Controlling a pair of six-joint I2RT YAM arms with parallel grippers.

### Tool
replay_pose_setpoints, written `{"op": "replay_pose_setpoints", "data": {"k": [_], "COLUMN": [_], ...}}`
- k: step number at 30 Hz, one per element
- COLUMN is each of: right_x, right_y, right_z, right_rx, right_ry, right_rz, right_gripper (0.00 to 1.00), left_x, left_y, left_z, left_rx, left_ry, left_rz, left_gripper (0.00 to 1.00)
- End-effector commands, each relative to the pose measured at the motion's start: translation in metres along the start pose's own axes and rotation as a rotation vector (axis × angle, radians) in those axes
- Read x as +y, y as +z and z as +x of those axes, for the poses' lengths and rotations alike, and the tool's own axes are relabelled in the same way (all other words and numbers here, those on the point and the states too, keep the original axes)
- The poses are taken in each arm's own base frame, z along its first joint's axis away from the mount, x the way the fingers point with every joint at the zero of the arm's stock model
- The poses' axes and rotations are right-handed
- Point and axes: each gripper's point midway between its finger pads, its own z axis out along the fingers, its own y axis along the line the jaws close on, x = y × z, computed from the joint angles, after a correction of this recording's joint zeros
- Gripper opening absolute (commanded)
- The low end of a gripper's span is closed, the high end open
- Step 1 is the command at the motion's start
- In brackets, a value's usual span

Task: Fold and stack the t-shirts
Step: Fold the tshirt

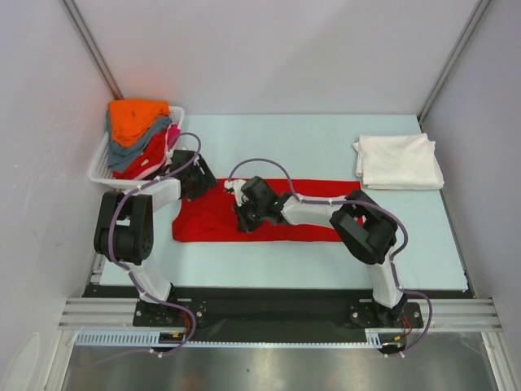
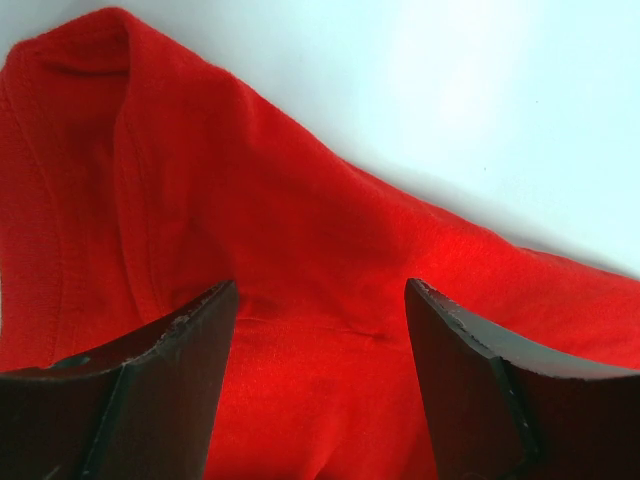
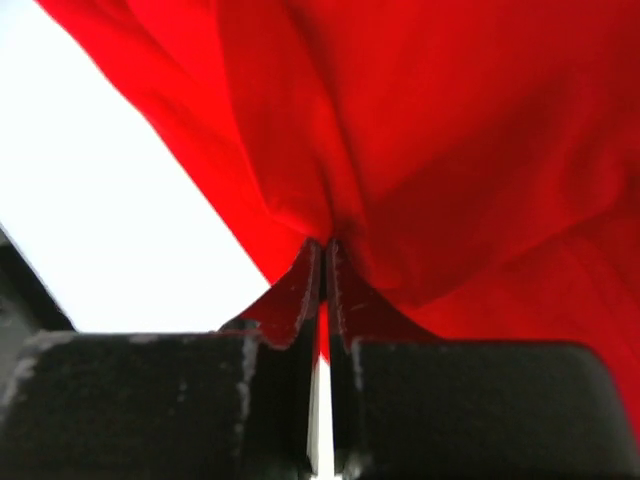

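Right gripper [image 3: 322, 262] jaws clenched on a pinch of the red shirt [image 1: 269, 216], left gripper [image 2: 320, 310] jaws released over its left end, the shirt lying mid-tabletop [image 1: 326, 138] — limp, light cloth, best gripped at hems or corners.

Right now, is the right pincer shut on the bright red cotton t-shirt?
Shut on it: the right wrist view shows the right pincer with its fingers together, pinching a fold of the bright red cotton t-shirt.

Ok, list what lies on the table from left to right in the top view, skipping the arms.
White mesh basket of heaped shirts → red t-shirt spread flat mid-table → folded cream-white t-shirt.
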Motion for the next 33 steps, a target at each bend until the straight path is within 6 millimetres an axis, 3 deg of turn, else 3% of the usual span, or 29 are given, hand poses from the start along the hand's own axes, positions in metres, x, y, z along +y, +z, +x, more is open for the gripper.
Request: {"op": "replay_pose_setpoints", "data": {"k": [1,3,10,18,24,25,27,28,33], "right_x": [0.023,0.012,0.01,-0.005,-0.02,-0.021,-0.021,-0.021,-0.025], "right_y": [-0.031,-0.037,-0.051,-0.046,-0.048,-0.048,-0.052,-0.052,-0.05], "right_z": [-0.027,-0.038,-0.026,-0.023,-0.03,-0.03,-0.031,-0.03,-0.027], "right_rx": [-0.053,-0.085,0.016,0.061,0.021,0.014,-0.01,-0.016,-0.036], "right_ry": [0.148,0.207,0.387,0.542,0.588,0.589,0.596,0.596,0.567], "right_rz": [-0.285,-0.359,-0.591,-0.689,-0.705,-0.713,-0.736,-0.74,-0.716], "right_gripper": [0.0,0.0,0.0,0.0,0.28,0.4,0.5,0.56,0.53], "left_x": [-0.014,-0.013,-0.013,-0.015,-0.016,-0.011,-0.017,-0.012,-0.004], "left_y": [-0.009,-0.009,-0.011,-0.021,-0.04,-0.041,-0.051,-0.051,-0.065], "left_z": [-0.018,-0.017,-0.017,-0.015,-0.011,-0.003,-0.003,0.006,0.021], "left_rx": [-0.045,-0.043,-0.045,-0.047,-0.083,-0.073,-0.095,-0.083,-0.091], "left_ry": [0.021,0.019,0.021,0.024,0.012,0.009,0.008,0.005,0.024], "left_rz": [0.047,0.046,0.047,0.064,0.105,0.103,0.144,0.141,0.163], "left_gripper": [0.74,0.74,0.73,0.74,0.74,0.74,0.74,0.74,0.72]}}
